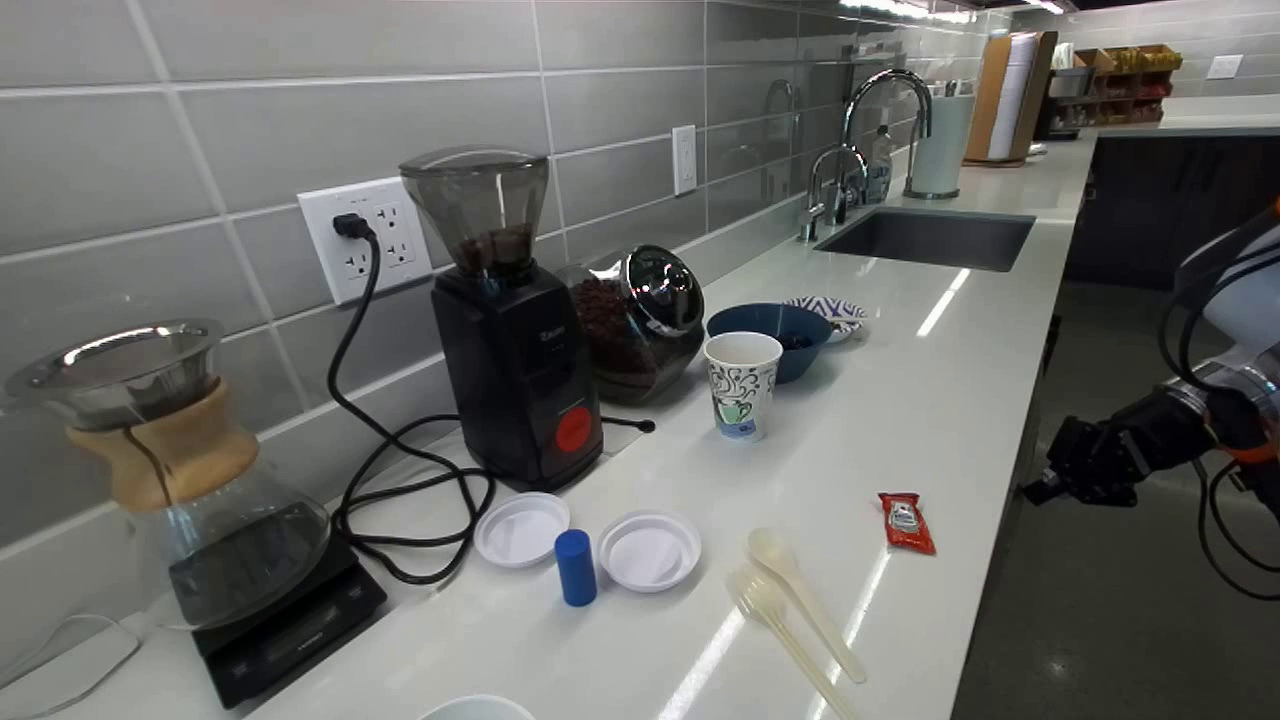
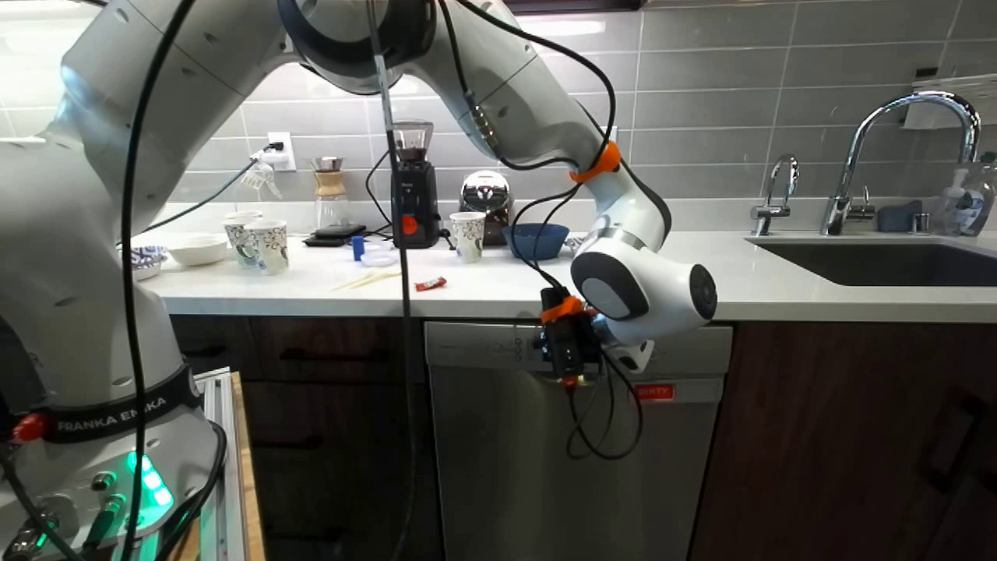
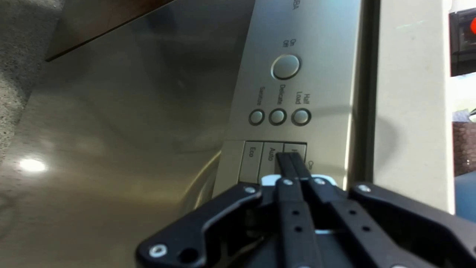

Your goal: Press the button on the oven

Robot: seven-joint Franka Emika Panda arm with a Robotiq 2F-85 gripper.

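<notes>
The gripper (image 3: 293,165), jaws pressed together on nothing, points at the control panel (image 3: 327,74) of a dishwasher (image 2: 561,491); whether it touches is unclear. In the wrist view it hides most of one key (image 3: 295,147), leaving only an H legible. Next come the Auto key (image 3: 270,163), Eco key (image 3: 251,163), Half Load button (image 3: 301,117), Delicate button (image 3: 277,117) and On Off button (image 3: 285,67); a red sign (image 2: 654,392) says DIRTY. Above runs a white countertop (image 1: 890,430) against grey tiles (image 1: 350,125).
</notes>
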